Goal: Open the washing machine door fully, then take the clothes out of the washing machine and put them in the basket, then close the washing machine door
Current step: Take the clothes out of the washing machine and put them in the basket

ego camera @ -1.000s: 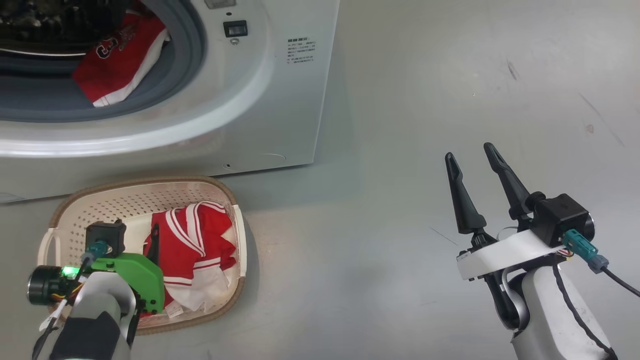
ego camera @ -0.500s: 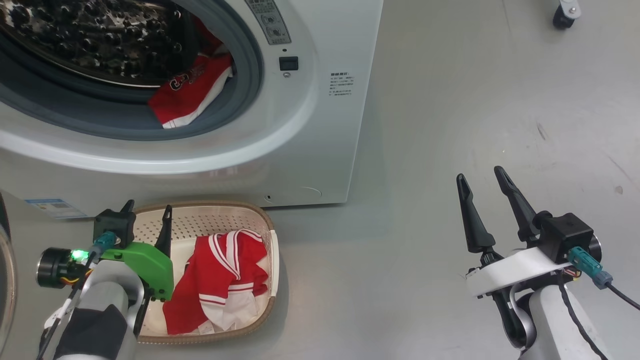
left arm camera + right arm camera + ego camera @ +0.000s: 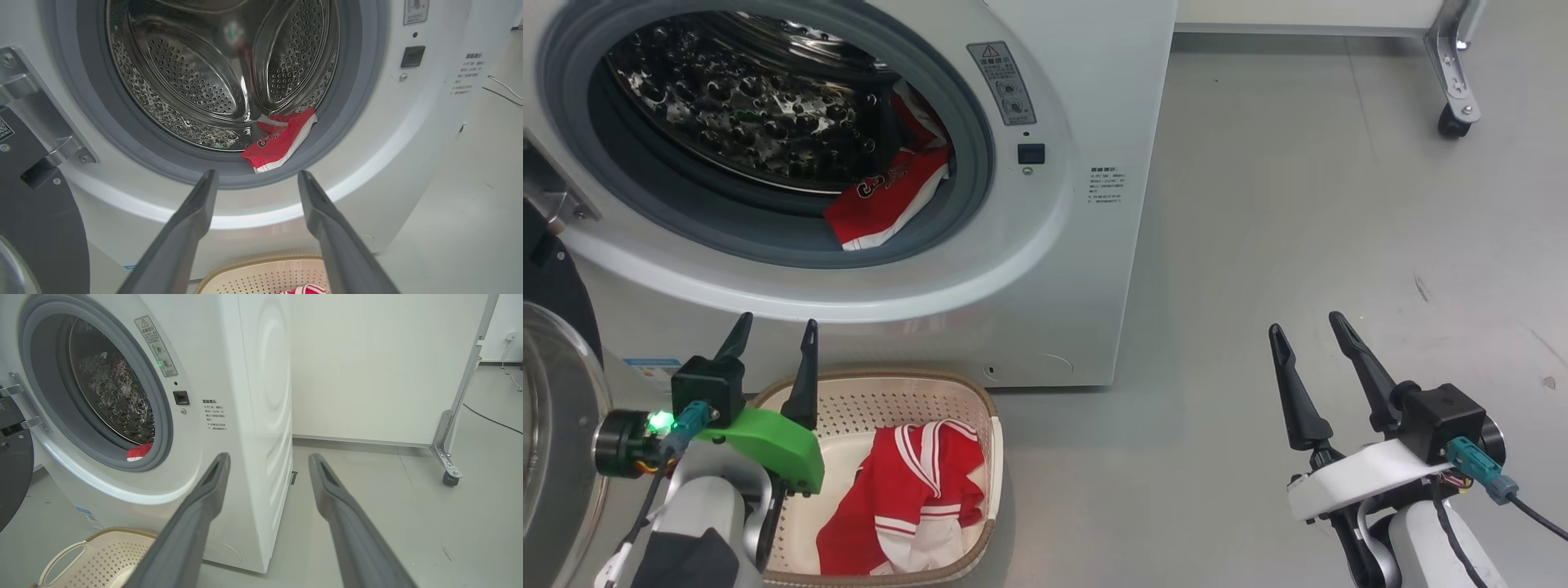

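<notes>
Now your left gripper (image 3: 776,320) is lifting off the basket (image 3: 890,406), lower left, spread and empty; one red garment (image 3: 915,490) is lying inside; another garment (image 3: 886,204) is waiting in the washing machine (image 3: 1086,286), upper centre; right gripper (image 3: 1304,322) also spread.

Head cam looks down, wrist cams fwd; all share washing machine (image 3: 1094,286), basket (image 3: 890,408).

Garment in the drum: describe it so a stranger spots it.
Find the big white front-loading washing machine and its grey rubber-ringed round opening. At the opening's lower right, a crumpled red garment with white trim lies on its rim. Another red-and-white garment sits in the cream perforated basket on the floor; this one is inside the machine.
</notes>
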You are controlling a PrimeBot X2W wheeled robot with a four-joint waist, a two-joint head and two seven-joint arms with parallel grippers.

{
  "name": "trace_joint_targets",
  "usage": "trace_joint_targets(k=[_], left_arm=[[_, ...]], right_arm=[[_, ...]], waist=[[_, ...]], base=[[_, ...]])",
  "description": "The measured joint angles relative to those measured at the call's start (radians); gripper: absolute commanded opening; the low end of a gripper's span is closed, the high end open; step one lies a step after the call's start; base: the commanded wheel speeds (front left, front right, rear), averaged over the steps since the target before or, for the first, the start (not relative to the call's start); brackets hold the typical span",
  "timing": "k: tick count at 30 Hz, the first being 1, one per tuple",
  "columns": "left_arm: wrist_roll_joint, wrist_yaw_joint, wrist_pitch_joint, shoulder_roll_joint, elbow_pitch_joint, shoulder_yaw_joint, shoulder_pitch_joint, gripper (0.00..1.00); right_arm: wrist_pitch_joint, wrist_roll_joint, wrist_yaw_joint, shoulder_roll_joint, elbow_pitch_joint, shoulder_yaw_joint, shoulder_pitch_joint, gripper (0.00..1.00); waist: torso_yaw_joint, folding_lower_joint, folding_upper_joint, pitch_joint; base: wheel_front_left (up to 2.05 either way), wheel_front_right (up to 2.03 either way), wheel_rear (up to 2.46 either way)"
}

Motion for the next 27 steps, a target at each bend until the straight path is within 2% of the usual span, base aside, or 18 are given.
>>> trace_joint_targets(k=[12, 27], left_arm=[[-0.020, 0.000, -0.002, -0.016, -0.162, 0.029, 0.130, 1.00], [-0.020, 0.001, -0.002, -0.023, -0.263, 0.030, 0.214, 1.00]], right_arm=[[0.000, 0.000, 0.000, 0.000, -0.009, -0.003, 0.040, 1.00], [0.000, 0.000, 0.000, 0.001, -0.023, -0.002, 0.055, 1.00]], waist=[[0.004, 0.0000, 0.0000, -0.051], [-0.008, 0.0000, 0.0000, -0.062]], base=[[0.00, 0.00, 0.00], [0.00, 0.00, 0.00]])
